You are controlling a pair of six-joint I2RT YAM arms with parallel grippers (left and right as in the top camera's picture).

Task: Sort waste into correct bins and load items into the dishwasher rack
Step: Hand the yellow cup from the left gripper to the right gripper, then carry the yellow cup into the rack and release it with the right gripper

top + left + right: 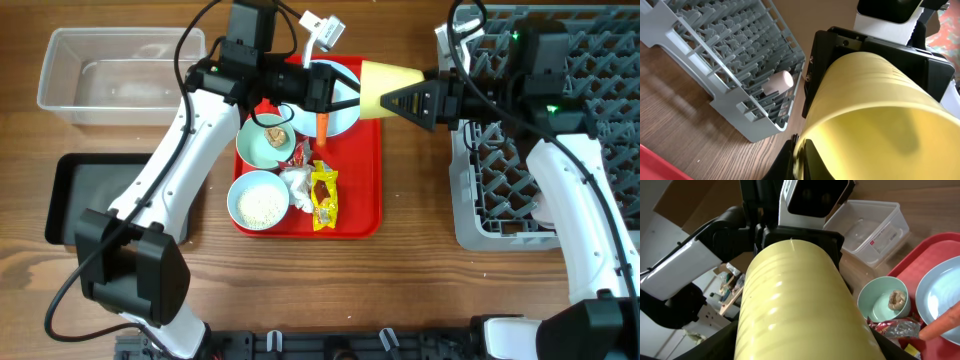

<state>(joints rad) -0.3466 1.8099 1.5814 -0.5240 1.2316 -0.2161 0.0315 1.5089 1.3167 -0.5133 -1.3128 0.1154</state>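
Left fingers up against the wide rim of the small yellow plastic cup, touching it; cannot tell whether clamped or loose. Held sideways in the air above the right edge of the flat red tray, clear of the desk. Right fingers closed around its narrow base, beside the large grey lattice rack.

2 bowls, 1 plate, 1 yellow cup, 1 pinkish cup, 1 carrot, 2 bins, 1 rack.
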